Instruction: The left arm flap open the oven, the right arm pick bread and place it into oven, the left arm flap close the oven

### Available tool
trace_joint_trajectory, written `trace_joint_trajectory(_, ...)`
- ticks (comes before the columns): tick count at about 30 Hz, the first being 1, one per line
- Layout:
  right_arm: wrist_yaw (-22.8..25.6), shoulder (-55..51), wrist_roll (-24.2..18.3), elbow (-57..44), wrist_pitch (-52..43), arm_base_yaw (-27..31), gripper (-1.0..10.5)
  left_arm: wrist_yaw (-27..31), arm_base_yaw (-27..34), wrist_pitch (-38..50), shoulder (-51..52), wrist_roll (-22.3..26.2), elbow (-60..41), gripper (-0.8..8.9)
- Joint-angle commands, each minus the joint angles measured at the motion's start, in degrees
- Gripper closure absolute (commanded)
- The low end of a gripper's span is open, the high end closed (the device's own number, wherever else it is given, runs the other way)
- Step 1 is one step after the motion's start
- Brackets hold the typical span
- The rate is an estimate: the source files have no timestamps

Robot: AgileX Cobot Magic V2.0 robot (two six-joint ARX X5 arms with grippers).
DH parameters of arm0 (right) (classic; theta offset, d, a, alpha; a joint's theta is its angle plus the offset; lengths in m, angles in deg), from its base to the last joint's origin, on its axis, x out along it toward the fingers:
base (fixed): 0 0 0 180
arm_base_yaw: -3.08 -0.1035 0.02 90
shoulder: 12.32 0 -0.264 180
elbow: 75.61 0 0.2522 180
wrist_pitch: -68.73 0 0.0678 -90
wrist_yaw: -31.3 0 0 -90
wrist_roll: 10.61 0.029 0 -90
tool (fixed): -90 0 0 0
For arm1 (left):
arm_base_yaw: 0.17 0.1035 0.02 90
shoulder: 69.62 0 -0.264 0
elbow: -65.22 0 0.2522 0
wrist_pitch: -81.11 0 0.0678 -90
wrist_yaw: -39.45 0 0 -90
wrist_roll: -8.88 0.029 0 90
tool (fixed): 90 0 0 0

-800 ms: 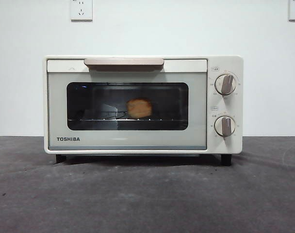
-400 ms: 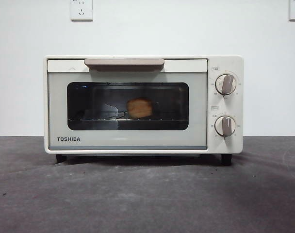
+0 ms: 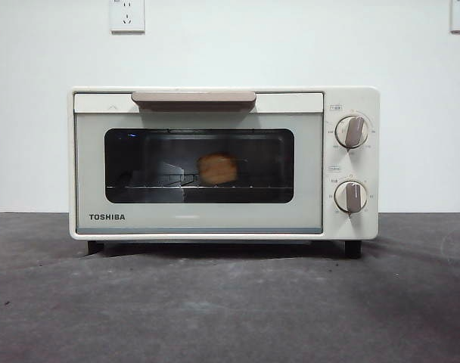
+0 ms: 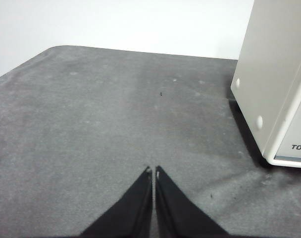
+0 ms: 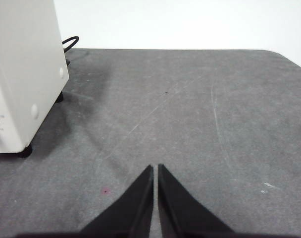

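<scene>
Oven (image 3: 223, 162) front and centre in the front view, door shut flush against its cream body, beige bar handle (image 3: 194, 97) up along the top edge, and through the dark glass window the bread (image 3: 217, 168) sits on the wire rack, about midway across. TOSHIBA (image 3: 107, 217) reads clearly in black at the door's lower left corner; the small print around the two knobs (image 3: 352, 131) is too fine to make out. No arm shows in this view at all, so to my eye all three steps look finished: opened, loaded, closed. Over to the left wrist view: the left gripper (image 4: 154, 171) hangs above the grey worktop (image 4: 106, 119), fingers pressed together and holding nothing, with the oven's side panel off to one side, near but not touching, and the letters "TOS" just peeking in at the frame's edge. Now the right wrist view: the right gripper (image 5: 155, 167) likewise has its fingers closed and empty over bare worktop, the oven's other flank and a black foot (image 5: 25, 150) nearby, a dark cable (image 5: 70, 43) curling behind. Next move, I'd judge, calls for nothing beyond both arms parking clear.
</scene>
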Motion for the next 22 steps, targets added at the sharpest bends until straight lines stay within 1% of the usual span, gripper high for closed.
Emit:
trace_joint_trajectory(1, 0.22, 0.07, -0.98, -0.37, 0.63, 0.15, 9.4, -0.07, 0.11, -0.35, 0.09, -0.15, -1.18, 7.94)
trace_joint_trajectory(22, 0.2, 0.07, -0.9, -0.37, -0.7, 0.07, 9.4, -0.07, 0.11, -0.35, 0.09, -0.15, -1.18, 7.94)
